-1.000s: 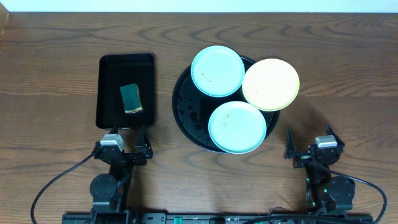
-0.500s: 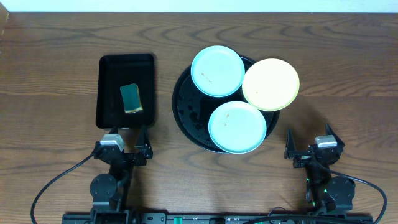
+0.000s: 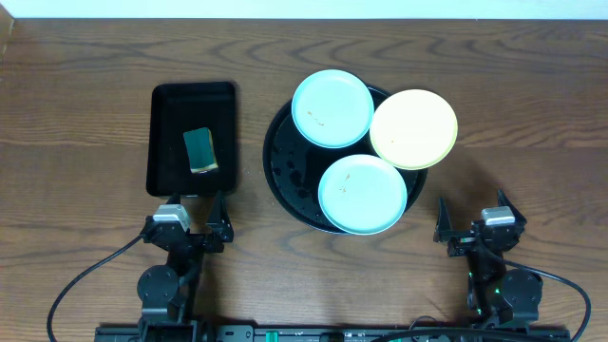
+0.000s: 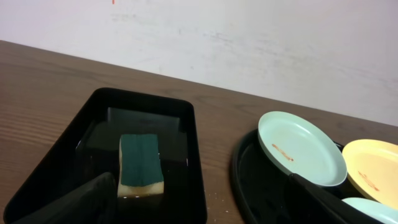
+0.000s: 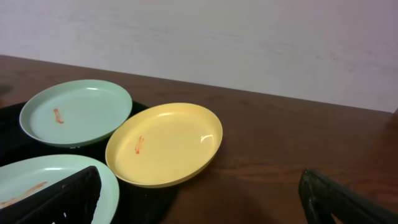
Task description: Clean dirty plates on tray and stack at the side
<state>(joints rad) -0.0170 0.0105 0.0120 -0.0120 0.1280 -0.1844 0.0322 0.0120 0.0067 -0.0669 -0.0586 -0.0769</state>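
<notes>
The round black tray (image 3: pixel 281 161) holds three plates. One mint-blue plate (image 3: pixel 332 108) lies at the tray's back, a second mint-blue plate (image 3: pixel 362 194) at its front, and a pale yellow plate (image 3: pixel 413 128) overhangs the right rim. All three carry small orange-brown smears, as on the yellow plate (image 5: pixel 163 143) and the far mint plate (image 5: pixel 76 111) in the right wrist view. My left gripper (image 3: pixel 191 231) is open and empty near the front edge, just in front of the rectangular tray. My right gripper (image 3: pixel 472 231) is open and empty, to the front right of the round tray.
A rectangular black tray (image 3: pixel 167 133) at the left holds a green-and-yellow sponge (image 3: pixel 199 150), also seen in the left wrist view (image 4: pixel 141 165). A pale wall runs behind the table's far edge. Cables trail from both arm bases at the front.
</notes>
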